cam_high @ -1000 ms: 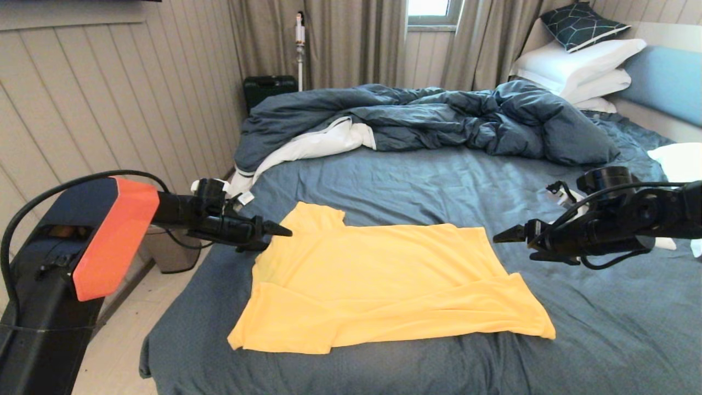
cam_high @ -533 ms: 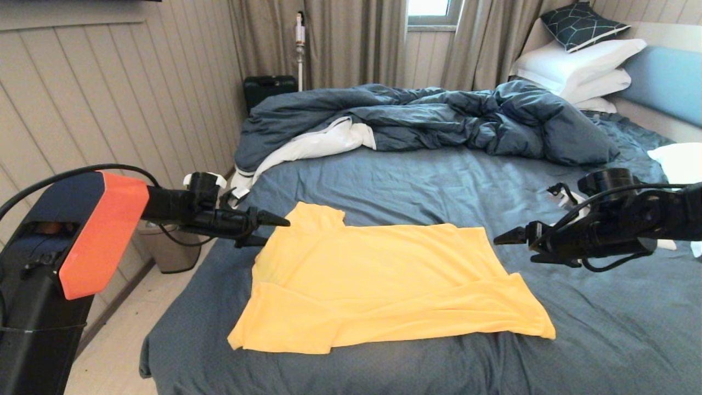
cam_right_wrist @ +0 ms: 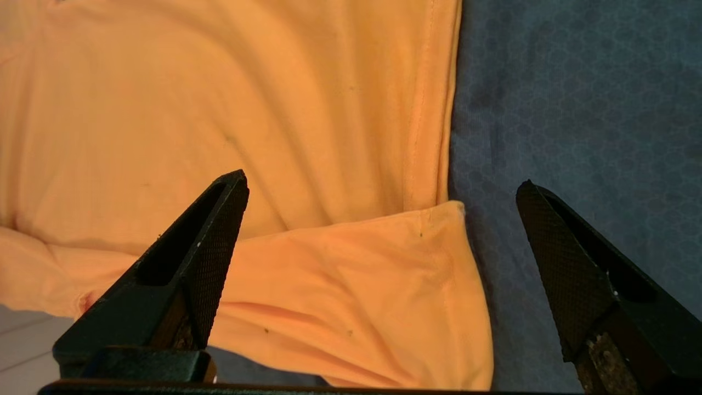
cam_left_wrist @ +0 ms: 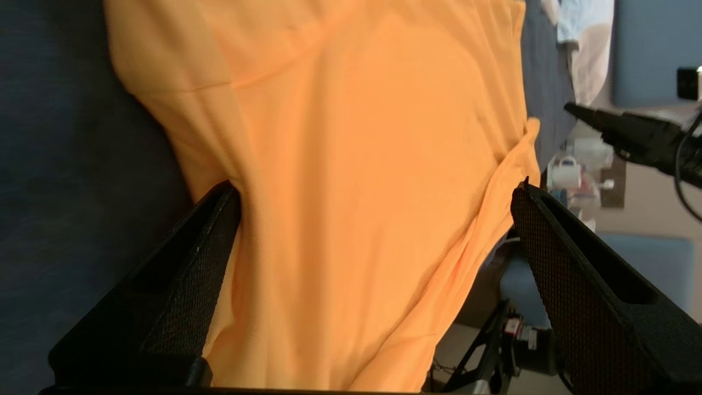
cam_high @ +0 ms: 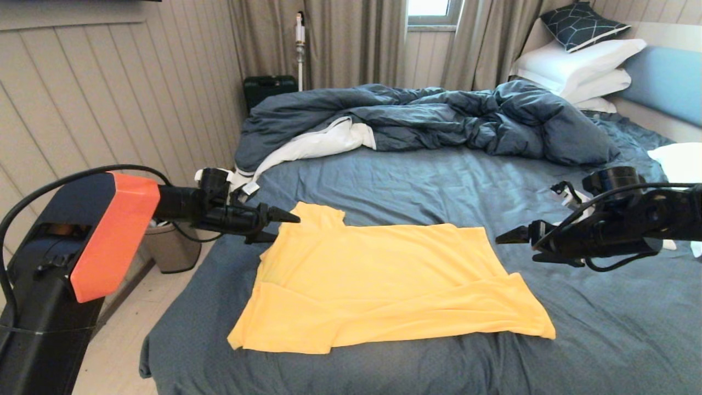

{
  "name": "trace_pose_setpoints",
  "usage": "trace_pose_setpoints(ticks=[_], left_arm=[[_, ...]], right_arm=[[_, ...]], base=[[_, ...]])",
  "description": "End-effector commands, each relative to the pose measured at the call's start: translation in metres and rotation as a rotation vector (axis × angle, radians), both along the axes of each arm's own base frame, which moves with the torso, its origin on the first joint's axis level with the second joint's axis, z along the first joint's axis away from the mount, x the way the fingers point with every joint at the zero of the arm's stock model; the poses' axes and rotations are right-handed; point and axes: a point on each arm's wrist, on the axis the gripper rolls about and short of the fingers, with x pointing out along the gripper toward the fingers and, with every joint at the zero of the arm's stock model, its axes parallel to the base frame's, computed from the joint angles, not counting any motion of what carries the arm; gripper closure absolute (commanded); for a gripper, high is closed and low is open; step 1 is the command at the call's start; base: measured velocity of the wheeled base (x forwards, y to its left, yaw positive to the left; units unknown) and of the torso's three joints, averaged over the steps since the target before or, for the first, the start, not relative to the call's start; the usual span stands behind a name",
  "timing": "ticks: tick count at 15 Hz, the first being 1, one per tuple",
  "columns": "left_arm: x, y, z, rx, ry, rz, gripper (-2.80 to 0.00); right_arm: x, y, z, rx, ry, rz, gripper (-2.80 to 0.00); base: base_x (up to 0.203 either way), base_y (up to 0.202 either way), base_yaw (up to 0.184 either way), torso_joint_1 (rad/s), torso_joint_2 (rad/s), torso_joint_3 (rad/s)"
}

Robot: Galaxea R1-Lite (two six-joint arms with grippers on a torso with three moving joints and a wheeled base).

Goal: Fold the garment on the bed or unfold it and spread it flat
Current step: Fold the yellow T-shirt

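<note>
The yellow T-shirt point(cam_high: 384, 285) lay on the near half of the bed point(cam_high: 417, 175), its long axis running across my view from left to right, with one short sleeve point(cam_high: 318, 215) pointing away from me at the far left corner. It was bright, plain and thin, mostly flat, with a long fold crossing its near part and a few soft wrinkles; the near edge spread wider than the far one. Around it I saw the dark blue-grey sheet, and beyond it the rumpled duvet point(cam_high: 439, 118) and the white pillows point(cam_high: 581, 68) against the headboard. My left gripper point(cam_high: 285, 224) hovered just over the shirt's far left edge by the sleeve, its fingers spread wide and holding nothing. My right gripper point(cam_high: 510, 240) hung just off the shirt's right edge, fingers likewise wide apart and empty.
</note>
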Motion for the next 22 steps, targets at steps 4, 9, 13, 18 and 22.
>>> trace_pose_setpoints(ticks=[4, 9, 13, 18, 22], left_arm=[[0.003, 0.000, -0.011, 0.038, 0.005, 0.030, -2.80], [0.009, 0.024, -0.013, 0.071, -0.026, 0.107, -2.80], [0.010, 0.024, -0.021, 0.086, -0.034, 0.092, -2.80], [0.012, 0.023, -0.027, 0.132, -0.050, 0.113, -2.80], [0.014, 0.020, -0.033, 0.175, -0.066, 0.138, 0.00]], right_arm=[[-0.008, -0.002, 0.005, 0.009, -0.010, 0.005, -2.80], [-0.010, -0.002, 0.002, 0.024, -0.002, 0.013, -2.80], [-0.011, -0.002, 0.006, 0.021, -0.013, 0.015, -2.80], [-0.010, -0.001, 0.005, 0.022, -0.011, 0.017, -2.80], [-0.010, -0.001, 0.004, 0.024, -0.006, 0.018, -2.80]], base=[[0.000, 0.000, 0.000, 0.000, 0.00, 0.000], [0.000, 0.000, 0.000, 0.000, 0.00, 0.000], [0.000, 0.000, 0.000, 0.000, 0.00, 0.000], [0.000, 0.000, 0.000, 0.000, 0.00, 0.000], [0.000, 0.000, 0.000, 0.000, 0.00, 0.000]])
